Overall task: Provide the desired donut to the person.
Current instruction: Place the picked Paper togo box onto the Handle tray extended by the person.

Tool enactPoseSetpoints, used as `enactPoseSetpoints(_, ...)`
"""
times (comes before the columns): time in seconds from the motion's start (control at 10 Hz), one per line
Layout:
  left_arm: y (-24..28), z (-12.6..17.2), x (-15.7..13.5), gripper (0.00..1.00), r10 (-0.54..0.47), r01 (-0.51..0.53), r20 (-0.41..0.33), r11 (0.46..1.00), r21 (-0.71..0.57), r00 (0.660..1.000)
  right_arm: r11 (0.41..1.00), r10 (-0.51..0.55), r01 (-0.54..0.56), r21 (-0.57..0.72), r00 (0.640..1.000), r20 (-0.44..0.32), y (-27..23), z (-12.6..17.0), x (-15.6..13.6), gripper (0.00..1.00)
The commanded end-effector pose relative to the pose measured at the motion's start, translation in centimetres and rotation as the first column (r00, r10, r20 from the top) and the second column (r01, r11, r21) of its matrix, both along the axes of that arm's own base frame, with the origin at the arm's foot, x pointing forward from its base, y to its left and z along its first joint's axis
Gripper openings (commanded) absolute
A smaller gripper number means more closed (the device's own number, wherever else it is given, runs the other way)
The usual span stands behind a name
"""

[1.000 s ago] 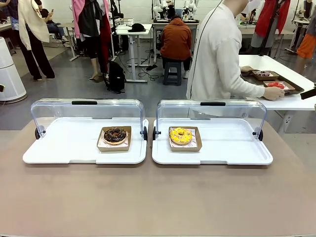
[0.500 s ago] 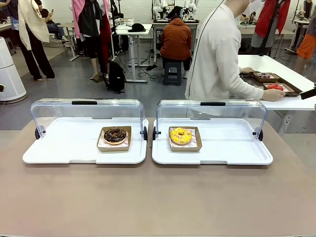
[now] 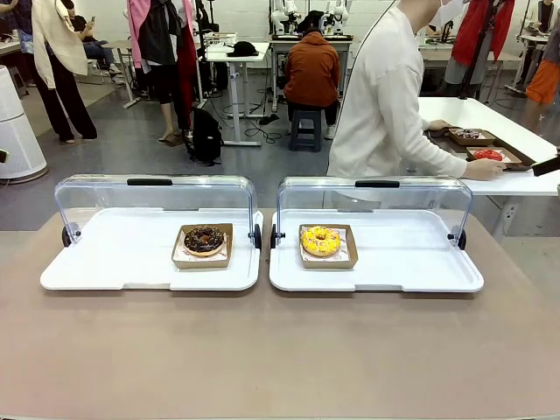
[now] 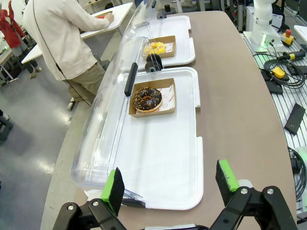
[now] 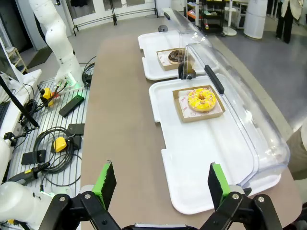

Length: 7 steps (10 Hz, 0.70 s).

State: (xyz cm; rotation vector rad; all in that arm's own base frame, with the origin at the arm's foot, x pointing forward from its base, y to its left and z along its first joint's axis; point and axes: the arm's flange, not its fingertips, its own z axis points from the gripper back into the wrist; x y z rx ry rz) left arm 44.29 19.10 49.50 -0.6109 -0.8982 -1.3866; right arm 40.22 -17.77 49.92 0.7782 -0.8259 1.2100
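Closest in, the left claw (image 4: 168,187) hangs above the near end of its tray with its green pads spread wide and nothing between them. The right claw (image 5: 158,186) hangs the same way over the brown tabletop (image 3: 280,350), jaws fully apart and empty.

Two white trays sit side by side on that tabletop, each with a clear domed lid (image 3: 153,197) tipped back on its far edge. On the left tray (image 3: 114,262) a chocolate donut (image 3: 204,239) rests in a shallow cardboard box near the tray's right side. On the right tray (image 3: 411,262) a yellow-glazed donut (image 3: 320,240) lies in its own box, toward the tray's left side, so the two boxes are near each other across the gap between trays.

Beyond the trays, the person (image 3: 385,105) in a cream cardigan stands turned away, one hand (image 3: 484,168) reaching onto a white side table (image 3: 490,122) where small boxes hold more donuts, one of them red (image 3: 488,154).
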Motion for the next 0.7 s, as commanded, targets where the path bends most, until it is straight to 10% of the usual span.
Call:
enactPoseSetpoints(0.0, -0.06, 0.16, -0.11, 1.0, 0.004, -0.004, 0.001, 1.0, -0.016, 1.0, 1.0, 0.009, -0.009, 0.005, 1.0, 0.001, -0.33, 0.14, 0.03, 1.0)
enactPoseSetpoints(0.6, -0.06, 0.16, -0.11, 1.0, 0.004, -0.004, 0.001, 1.0, -0.016, 1.0, 1.0, 0.009, -0.009, 0.005, 1.0, 0.001, -0.33, 0.14, 0.03, 1.0)
